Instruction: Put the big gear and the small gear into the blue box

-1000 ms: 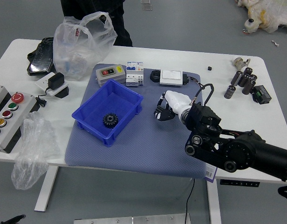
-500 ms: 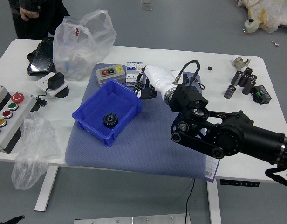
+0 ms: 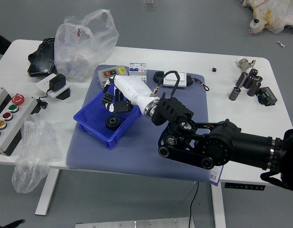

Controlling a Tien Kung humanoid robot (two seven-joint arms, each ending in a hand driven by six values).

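Black gear, in blue box.
Six o'clock of right hand; left hand at view's seven o'clock; both grips unclear.

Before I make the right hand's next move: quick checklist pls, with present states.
1. Blue plastic box upright on the blue-grey mat: ok.
2. Black toothed gear inside the box: ok, near its near corner. Big or small one: cannot tell.
3. White-and-black right hand over the box: ok, above its far right part.
4. Open view into the box: not ok, the hand hides part of the inside.
5. Other gear in the right hand: cannot tell, too dark and small to make out.
6. Hand high enough to miss the rim: cannot tell from this one view.
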